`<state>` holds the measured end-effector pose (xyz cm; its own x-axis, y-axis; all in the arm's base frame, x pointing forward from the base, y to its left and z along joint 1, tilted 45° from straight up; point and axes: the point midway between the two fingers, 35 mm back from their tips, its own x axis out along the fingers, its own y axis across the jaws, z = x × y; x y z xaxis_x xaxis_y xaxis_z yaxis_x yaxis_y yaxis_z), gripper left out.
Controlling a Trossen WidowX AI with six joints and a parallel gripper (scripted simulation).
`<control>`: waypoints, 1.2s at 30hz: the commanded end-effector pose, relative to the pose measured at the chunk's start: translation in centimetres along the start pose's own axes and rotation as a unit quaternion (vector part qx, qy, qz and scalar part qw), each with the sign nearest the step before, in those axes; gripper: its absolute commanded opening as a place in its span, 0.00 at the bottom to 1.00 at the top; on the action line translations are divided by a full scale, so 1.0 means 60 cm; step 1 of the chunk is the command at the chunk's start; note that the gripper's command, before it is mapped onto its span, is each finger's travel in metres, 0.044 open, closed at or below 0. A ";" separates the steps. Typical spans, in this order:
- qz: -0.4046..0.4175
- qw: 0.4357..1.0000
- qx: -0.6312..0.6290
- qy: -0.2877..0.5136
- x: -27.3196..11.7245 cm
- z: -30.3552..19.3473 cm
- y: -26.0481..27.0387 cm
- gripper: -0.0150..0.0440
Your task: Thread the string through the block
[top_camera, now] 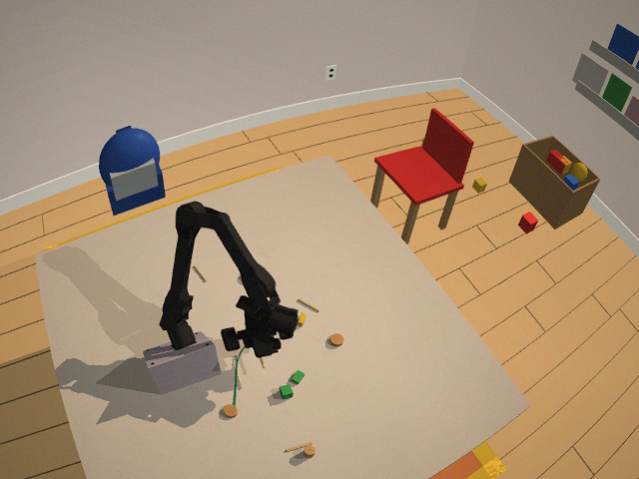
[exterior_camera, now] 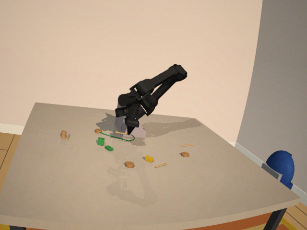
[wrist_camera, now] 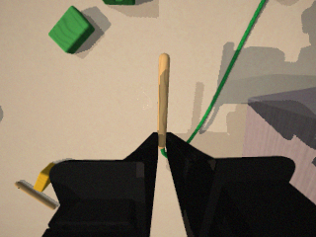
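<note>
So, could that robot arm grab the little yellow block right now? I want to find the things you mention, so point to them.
Probably not right away: the gripper [top_camera: 262, 354] [exterior_camera: 129, 133] [wrist_camera: 161, 136] is shut on a stick [top_camera: 263, 362] [exterior_camera: 120, 132] [wrist_camera: 163, 94]. Nothing seems to stand between it and the yellow block [top_camera: 302, 319] [exterior_camera: 149, 158] [wrist_camera: 43, 177], though.

The pale, matte table [top_camera: 412, 371] [exterior_camera: 198, 193] [wrist_camera: 118, 99] carries a round wooden button [top_camera: 230, 410] [exterior_camera: 98, 131] with a green string [top_camera: 236, 381] [exterior_camera: 116, 137] [wrist_camera: 224, 79] fixed to it. Close to the button are a taller green block [top_camera: 286, 391] [exterior_camera: 100, 141] [wrist_camera: 119, 1] and, near that, a flatter green piece [top_camera: 298, 376] [exterior_camera: 109, 148] [wrist_camera: 71, 30]. A yellow block [top_camera: 302, 319] [exterior_camera: 149, 158] [wrist_camera: 43, 177] sits near a loose stick [top_camera: 308, 304] [exterior_camera: 161, 165] [wrist_camera: 36, 195] and a wooden disc [top_camera: 336, 339] [exterior_camera: 129, 164]. Another disc [exterior_camera: 184, 154] is near a second stick [top_camera: 200, 273] [exterior_camera: 187, 145]. An upright wooden cylinder [top_camera: 310, 450] [exterior_camera: 63, 134] has a third stick [top_camera: 297, 447] [exterior_camera: 68, 136] just beside it. The lilac-grey arm base [top_camera: 186, 368] [exterior_camera: 140, 133] [wrist_camera: 276, 148] also stands on the table.
</note>
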<state>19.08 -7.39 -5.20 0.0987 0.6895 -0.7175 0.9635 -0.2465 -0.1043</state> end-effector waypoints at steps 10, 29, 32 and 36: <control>0.002 1.000 0.002 0.002 -0.001 -0.031 -0.001 0.25; 0.001 1.000 0.002 0.004 0.000 -0.074 -0.003 0.25; 0.001 1.000 0.002 0.005 0.000 -0.080 -0.004 0.25; 0.001 1.000 0.001 0.006 0.000 -0.089 -0.005 0.25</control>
<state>20.22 -4.06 -1.88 0.0994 0.6944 -0.7127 0.9637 -0.2456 -0.1049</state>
